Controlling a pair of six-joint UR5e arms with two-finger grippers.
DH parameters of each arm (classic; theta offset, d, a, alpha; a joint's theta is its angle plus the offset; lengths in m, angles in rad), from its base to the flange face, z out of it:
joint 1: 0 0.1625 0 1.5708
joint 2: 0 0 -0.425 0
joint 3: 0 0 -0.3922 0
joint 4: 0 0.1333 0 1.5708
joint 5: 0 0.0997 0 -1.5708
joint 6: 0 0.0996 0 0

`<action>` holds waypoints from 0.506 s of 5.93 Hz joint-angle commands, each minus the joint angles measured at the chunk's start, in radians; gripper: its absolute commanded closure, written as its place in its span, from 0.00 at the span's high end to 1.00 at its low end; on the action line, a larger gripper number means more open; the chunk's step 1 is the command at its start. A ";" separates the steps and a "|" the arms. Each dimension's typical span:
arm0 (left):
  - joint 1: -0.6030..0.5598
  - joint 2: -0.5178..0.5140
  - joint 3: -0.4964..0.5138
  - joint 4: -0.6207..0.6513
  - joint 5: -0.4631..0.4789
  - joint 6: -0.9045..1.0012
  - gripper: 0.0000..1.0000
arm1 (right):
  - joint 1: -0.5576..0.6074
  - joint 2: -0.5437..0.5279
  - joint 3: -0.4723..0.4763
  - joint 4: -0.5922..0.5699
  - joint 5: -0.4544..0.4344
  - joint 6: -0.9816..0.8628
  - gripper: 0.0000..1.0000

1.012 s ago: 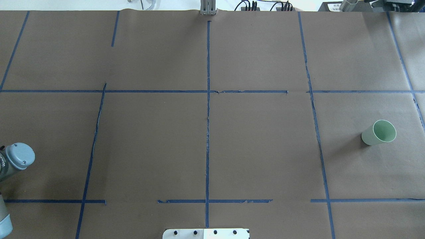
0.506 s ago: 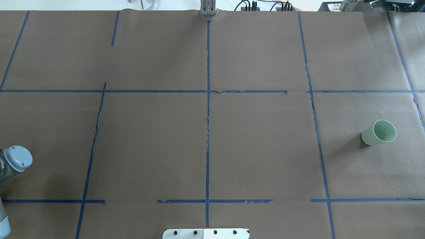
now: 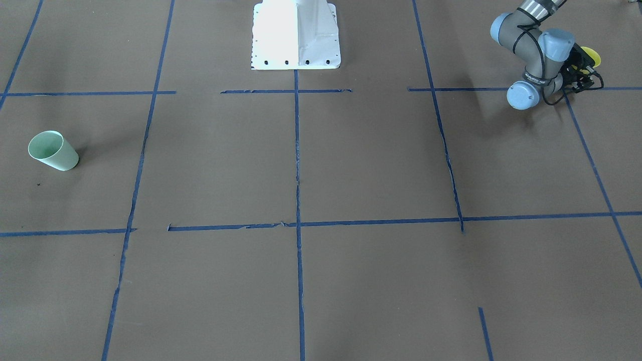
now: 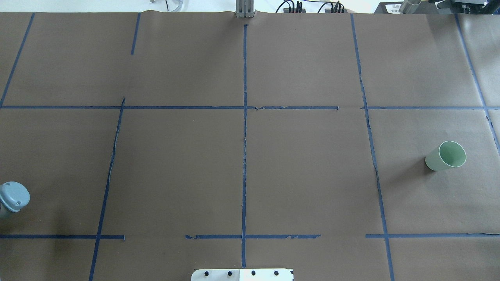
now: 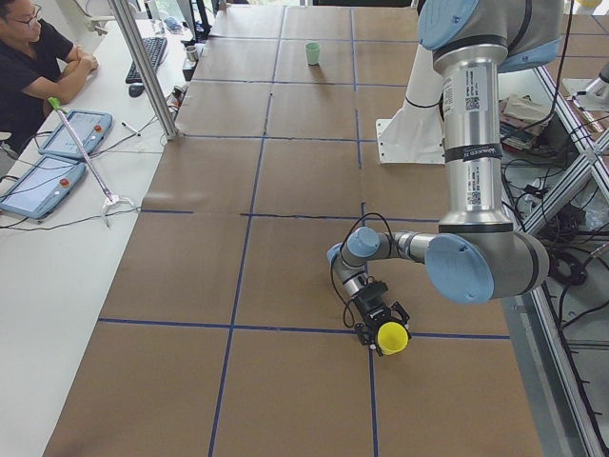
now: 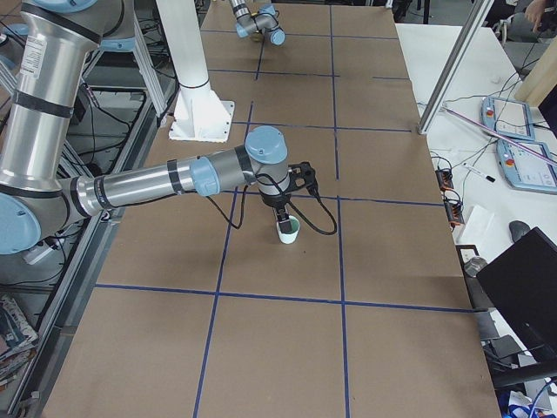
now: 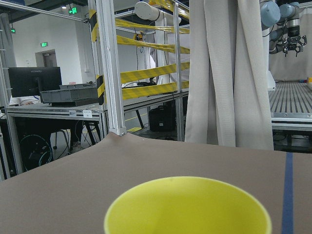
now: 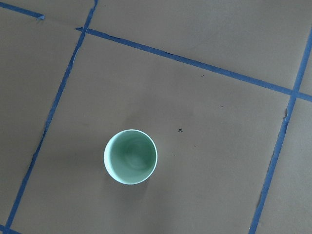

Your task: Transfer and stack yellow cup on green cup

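Reaching low and sideways at its own end of the table, the left pincer has the yellow cup right at its fingertips. The cup's rim fills the bottom of the left wrist view, yet no finger shows there, and the outside views are too small; so it cannot be told whether the jaws pinch the cup or only bracket it, nor whether the cup is off the table.

Well away from this pincer, at the opposite end, the green cup stands upright, mouth up; the right wrist view looks straight down into it. The right pincer shows only in the side view from the right, hanging just above that cup; it is open.

The step in hand looks like the pick-up of the yellow cup. The next move calls for a firm pinch on its wall, a lift clear of the table, and a carry towards the green cup; a hand-over seems likely, since the two cups are so far apart.

Against the overhead picture a second ago, the left arm's grey joint cap has slid further out towards the table's edge and nearer the robot; the green cup has not moved.
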 commanded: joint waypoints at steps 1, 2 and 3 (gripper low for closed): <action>0.011 0.003 0.030 -0.018 -0.001 -0.008 0.97 | 0.000 -0.003 0.007 -0.002 0.001 0.001 1.00; 0.011 0.003 0.039 -0.025 0.001 -0.008 0.78 | 0.000 -0.003 0.007 -0.002 0.001 0.001 1.00; 0.014 0.015 0.039 -0.025 0.003 -0.008 0.31 | 0.000 -0.003 0.007 -0.002 0.003 0.001 1.00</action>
